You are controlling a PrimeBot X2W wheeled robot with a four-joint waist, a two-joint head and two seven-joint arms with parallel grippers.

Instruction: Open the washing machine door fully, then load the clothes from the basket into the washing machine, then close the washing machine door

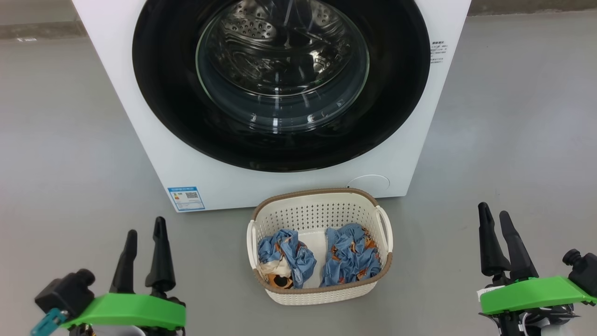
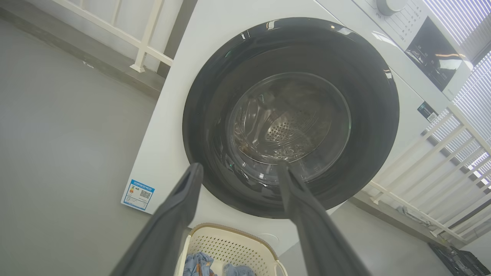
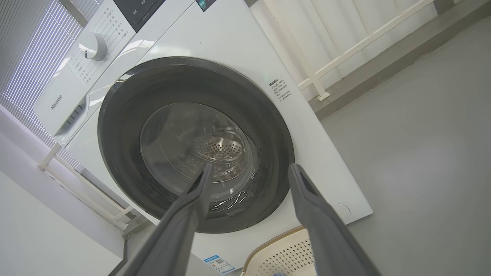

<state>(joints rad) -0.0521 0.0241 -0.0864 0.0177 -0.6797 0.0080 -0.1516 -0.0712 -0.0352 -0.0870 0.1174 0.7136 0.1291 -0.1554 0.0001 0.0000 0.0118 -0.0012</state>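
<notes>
The white washing machine [image 1: 154,135] stands ahead, its round black-framed door [image 1: 177,107] flush against the front, the steel drum visible through the glass. On the floor before it sits the cream basket [image 1: 322,198] holding two bundles of blue printed clothes [image 1: 284,256] [image 1: 350,259]. My left gripper [image 1: 145,227] hovers open at the lower left, well left of the basket. My right gripper [image 1: 493,213] is open at the lower right, right of the basket. Both wrist views look up at the door [image 2: 215,76] [image 3: 122,126] past spread fingers [image 2: 184,195] [image 3: 307,191], nothing between them.
Grey floor surrounds the machine on both sides. A white railing [image 2: 145,42] runs behind the machine along a raised kerb. The control panel with a dial [image 3: 92,46] tops the machine. A blue label sticker [image 1: 186,198] marks its lower left front.
</notes>
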